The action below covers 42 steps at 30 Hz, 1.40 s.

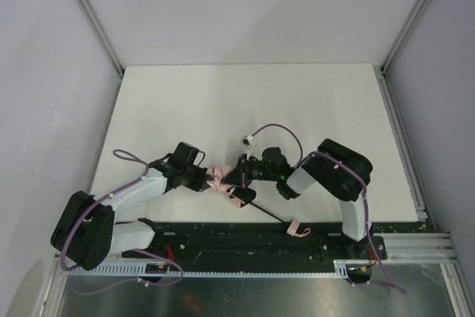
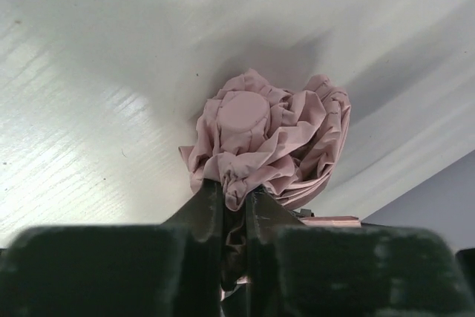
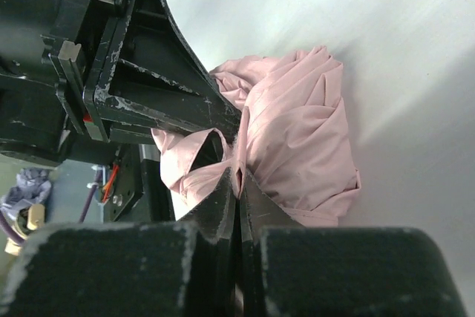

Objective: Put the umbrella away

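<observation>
The umbrella (image 1: 223, 181) lies near the table's front edge, its pale pink fabric bunched between my two grippers. Its thin black shaft (image 1: 269, 214) runs down-right to the small pink handle (image 1: 299, 229). From the left, my left gripper (image 1: 211, 181) is shut on a fold of fabric; in the left wrist view the crumpled umbrella (image 2: 267, 139) bulges just past the gripper (image 2: 236, 194). My right gripper (image 1: 237, 176) comes from the right and is shut on another fold. In the right wrist view that gripper (image 3: 239, 177) pinches the umbrella (image 3: 297, 146), with the left gripper's black fingers (image 3: 174, 90) close beside it.
The white table (image 1: 245, 102) stretches away behind the arms. A black base rail (image 1: 245, 241) runs along the near edge under the handle. Aluminium frame posts (image 1: 401, 131) and grey walls close in both sides. A purple cable (image 1: 278, 128) loops above the right wrist.
</observation>
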Each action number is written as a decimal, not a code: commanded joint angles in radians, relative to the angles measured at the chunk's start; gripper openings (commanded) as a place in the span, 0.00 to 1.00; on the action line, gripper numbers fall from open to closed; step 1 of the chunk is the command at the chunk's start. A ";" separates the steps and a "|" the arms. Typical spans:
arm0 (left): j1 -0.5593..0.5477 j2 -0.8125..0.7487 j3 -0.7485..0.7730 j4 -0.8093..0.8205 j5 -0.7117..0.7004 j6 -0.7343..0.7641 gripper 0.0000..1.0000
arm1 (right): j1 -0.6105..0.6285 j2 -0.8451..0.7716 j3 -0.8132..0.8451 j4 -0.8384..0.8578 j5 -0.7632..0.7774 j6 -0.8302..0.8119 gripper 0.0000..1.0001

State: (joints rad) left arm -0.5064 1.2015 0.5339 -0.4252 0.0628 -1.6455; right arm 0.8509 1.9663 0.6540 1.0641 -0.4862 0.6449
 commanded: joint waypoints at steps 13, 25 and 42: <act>0.017 -0.272 -0.131 0.074 0.035 -0.061 0.99 | -0.083 0.227 -0.020 -0.032 -0.062 0.147 0.00; -0.004 -0.496 -0.051 0.116 -0.123 0.940 0.82 | -0.135 0.229 -0.013 -0.045 -0.114 0.156 0.00; -0.281 -0.430 0.009 0.172 0.040 2.196 0.88 | -0.141 0.213 0.027 -0.099 -0.142 0.145 0.00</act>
State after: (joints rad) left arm -0.7727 0.7898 0.5980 -0.2821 0.0849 0.2546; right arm 0.7105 2.1235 0.7078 1.1957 -0.6735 0.8707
